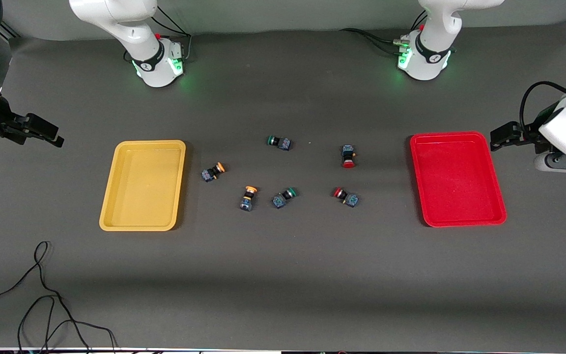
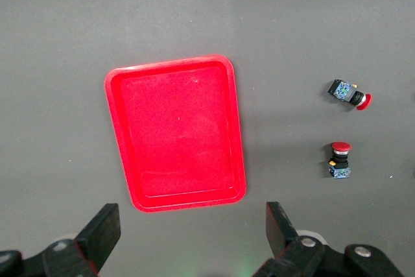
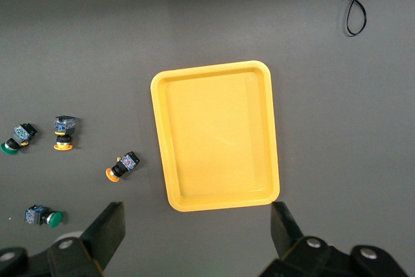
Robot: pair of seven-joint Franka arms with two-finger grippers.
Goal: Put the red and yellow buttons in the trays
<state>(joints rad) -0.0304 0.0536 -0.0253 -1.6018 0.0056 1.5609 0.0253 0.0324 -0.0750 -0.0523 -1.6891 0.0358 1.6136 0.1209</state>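
Dark grey bench [image 1: 283,275], black cable [image 1: 42,295] trailing along its front edge. My left pincer [image 2: 191,235] hangs wide open and empty above the red tray [image 2: 175,131]; my right pincer [image 3: 194,235] likewise above the yellow tray [image 3: 217,137]. Red buttons [image 2: 340,158] and yellow buttons [image 3: 122,166] lie loose between my pincers.

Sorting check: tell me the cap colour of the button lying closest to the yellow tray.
Orange-yellow. That button lies beside the yellow tray; the right wrist view shows it best.
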